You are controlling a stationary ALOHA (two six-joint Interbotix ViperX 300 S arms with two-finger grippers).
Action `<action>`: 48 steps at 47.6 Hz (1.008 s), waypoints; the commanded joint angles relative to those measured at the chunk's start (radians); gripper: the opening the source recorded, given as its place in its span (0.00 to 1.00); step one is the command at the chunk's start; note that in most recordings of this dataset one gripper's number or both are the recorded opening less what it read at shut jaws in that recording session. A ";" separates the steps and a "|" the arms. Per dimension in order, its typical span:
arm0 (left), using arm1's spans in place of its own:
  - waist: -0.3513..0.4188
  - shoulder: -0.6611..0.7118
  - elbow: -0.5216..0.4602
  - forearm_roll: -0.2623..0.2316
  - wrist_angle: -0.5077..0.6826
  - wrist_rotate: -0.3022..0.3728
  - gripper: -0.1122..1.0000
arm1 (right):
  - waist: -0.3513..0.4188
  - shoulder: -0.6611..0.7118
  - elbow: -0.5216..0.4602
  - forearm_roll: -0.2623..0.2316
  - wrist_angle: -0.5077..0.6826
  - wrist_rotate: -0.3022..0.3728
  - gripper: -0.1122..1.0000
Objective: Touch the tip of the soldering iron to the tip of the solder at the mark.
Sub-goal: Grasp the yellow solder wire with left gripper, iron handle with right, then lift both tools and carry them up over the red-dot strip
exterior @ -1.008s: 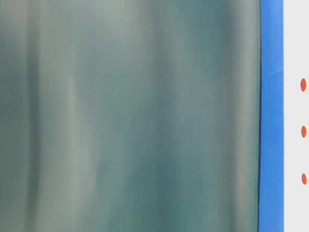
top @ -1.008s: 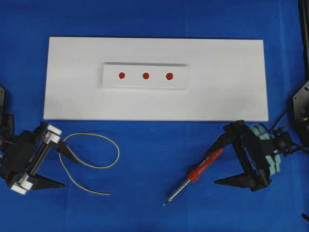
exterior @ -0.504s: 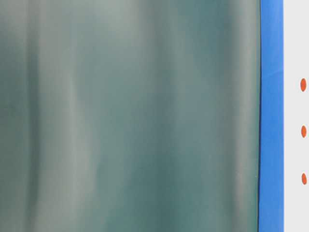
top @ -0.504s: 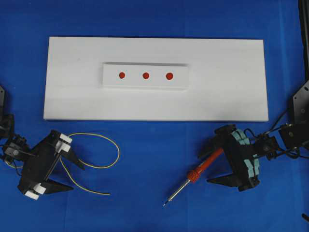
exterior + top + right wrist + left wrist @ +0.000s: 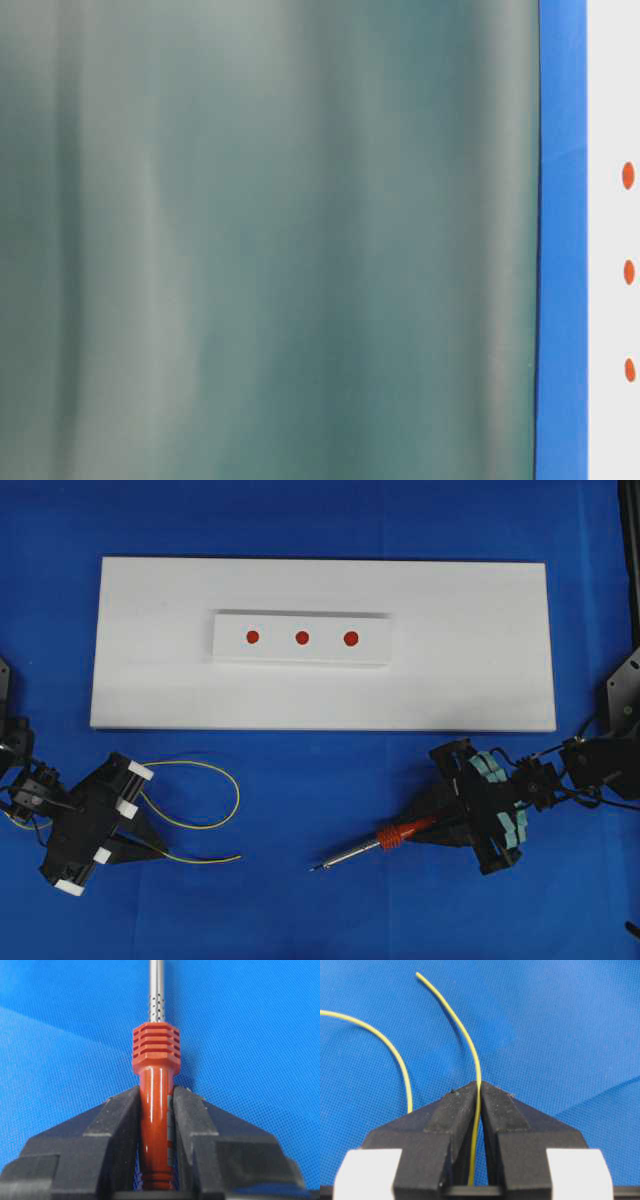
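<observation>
Both tools have closed since a second ago: the right tool (image 5: 428, 827) now clamps the soldering iron (image 5: 372, 842) by its orange-red handle, and the left tool (image 5: 150, 846) pinches the solder (image 5: 205, 825). The iron, which lay steeply slanted before, is now held nearly level over the blue counter (image 5: 320, 900), long axis running left-right, silver tip pointing left and slightly toward the near edge. The solder's loop has tightened and its free end now pokes rightward from the left tool. Above both sits the white board (image 5: 470, 660), its raised strip (image 5: 300, 652) bearing three red marks (image 5: 302, 637), well apart from iron and solder.
</observation>
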 commanded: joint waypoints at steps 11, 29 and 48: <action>-0.003 -0.058 -0.041 0.000 0.087 -0.018 0.12 | -0.005 -0.086 -0.009 -0.003 0.061 0.008 0.16; 0.057 -0.380 -0.161 -0.005 0.549 -0.081 0.12 | -0.020 -0.437 -0.170 0.002 0.696 0.006 0.16; 0.284 -0.505 -0.334 0.002 1.012 -0.225 0.12 | -0.198 -0.623 -0.287 -0.038 1.138 0.006 0.16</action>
